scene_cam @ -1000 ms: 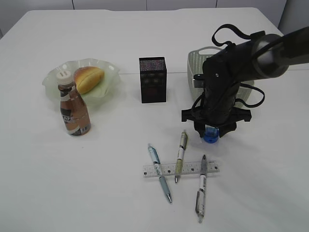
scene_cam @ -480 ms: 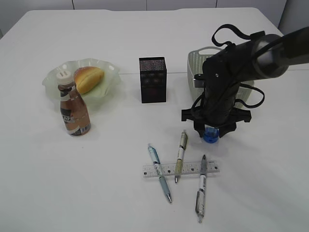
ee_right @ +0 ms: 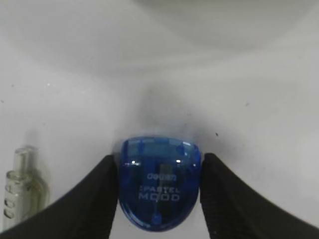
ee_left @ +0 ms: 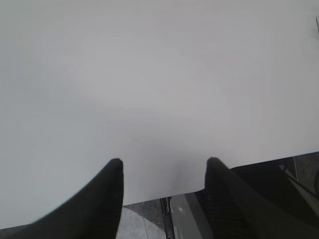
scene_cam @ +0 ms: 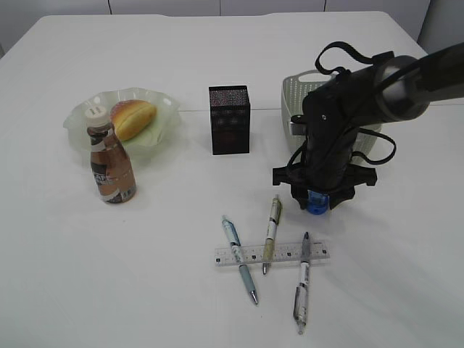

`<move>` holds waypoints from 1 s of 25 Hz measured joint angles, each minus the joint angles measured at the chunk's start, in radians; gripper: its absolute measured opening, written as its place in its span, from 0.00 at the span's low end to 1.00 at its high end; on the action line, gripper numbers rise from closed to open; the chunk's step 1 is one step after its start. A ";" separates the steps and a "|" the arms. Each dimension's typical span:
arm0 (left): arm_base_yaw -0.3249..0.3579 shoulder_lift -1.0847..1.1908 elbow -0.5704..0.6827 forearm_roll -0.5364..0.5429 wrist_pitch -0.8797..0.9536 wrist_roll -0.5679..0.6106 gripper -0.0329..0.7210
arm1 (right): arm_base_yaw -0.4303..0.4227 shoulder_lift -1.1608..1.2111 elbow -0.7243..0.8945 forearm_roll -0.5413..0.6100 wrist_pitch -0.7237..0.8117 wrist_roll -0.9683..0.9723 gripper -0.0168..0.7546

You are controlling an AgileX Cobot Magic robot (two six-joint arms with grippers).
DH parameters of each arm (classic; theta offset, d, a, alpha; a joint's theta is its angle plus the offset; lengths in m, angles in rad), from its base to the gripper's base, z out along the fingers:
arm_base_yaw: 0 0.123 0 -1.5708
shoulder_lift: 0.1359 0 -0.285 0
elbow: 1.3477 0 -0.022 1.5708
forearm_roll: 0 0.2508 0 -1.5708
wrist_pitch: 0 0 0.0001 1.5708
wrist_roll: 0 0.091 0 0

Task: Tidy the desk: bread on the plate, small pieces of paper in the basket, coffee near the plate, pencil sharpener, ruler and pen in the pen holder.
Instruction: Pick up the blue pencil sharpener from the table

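On the white desk (scene_cam: 181, 290), open at near left, the right gripper (ee_right: 158, 194) pinches the blue pencil sharpener (ee_right: 158, 191); the left gripper (ee_left: 163, 172) hangs spread at its edge.

It looks like a robot lab or test room; a plain white table (scene_cam: 181, 65) stands before pale wall panels; a black robot arm (scene_cam: 377, 87) works above it.

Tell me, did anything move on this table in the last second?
Barely. The right claw, its fingers against the sides of the blue sharpener, stayed almost still with its arm, the sharpener between them. The bottle, bun, black box, pens and ruler stayed put.
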 joint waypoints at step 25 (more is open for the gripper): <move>0.000 0.000 0.000 0.000 0.000 0.000 0.55 | 0.000 -0.014 -0.002 -0.014 0.065 -0.017 0.45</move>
